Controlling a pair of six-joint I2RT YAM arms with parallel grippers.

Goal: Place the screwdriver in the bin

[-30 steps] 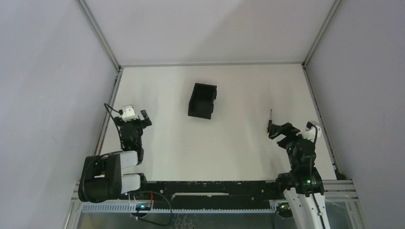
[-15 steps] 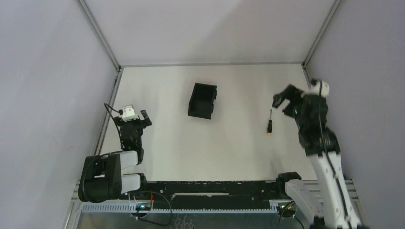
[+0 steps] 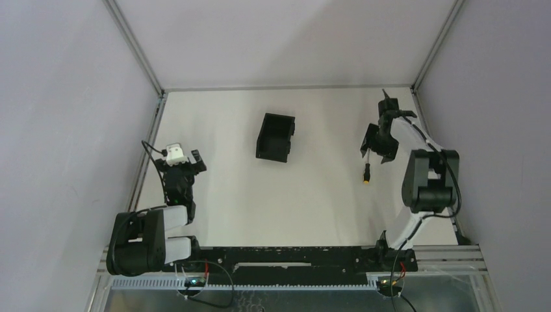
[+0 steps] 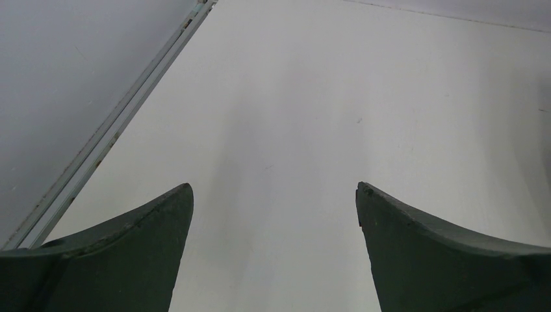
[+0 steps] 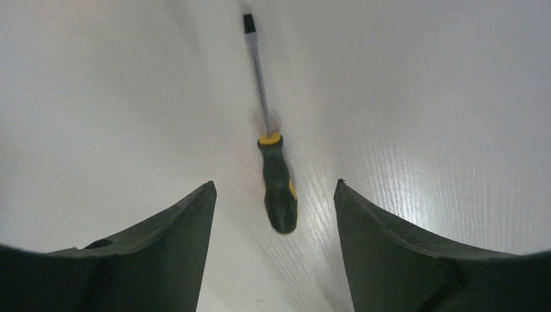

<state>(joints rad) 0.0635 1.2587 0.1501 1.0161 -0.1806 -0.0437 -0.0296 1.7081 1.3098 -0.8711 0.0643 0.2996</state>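
The screwdriver [image 3: 368, 170] lies flat on the white table at the right, orange-yellow end toward me. In the right wrist view its dark handle [image 5: 278, 185] lies between my fingers and its slim shaft points away. My right gripper [image 3: 376, 144] hovers open just over its far part, not touching it; it also shows in the right wrist view [image 5: 273, 188]. The black bin [image 3: 275, 136] stands open-topped at the table's middle back, well left of the screwdriver. My left gripper [image 3: 184, 166] is open and empty at the left, over bare table [image 4: 274, 188].
Grey walls with metal rails [image 3: 148, 153] close in the table on the left, back and right. The right rail [image 3: 434, 156] runs close beside the right arm. A black bar [image 3: 286, 255] spans the near edge between the arm bases.
The right arm has swung up from near its base, out along the right side, and its gripper has come down over the screwdriver. The screwdriver, the bin and the left arm have not moved.
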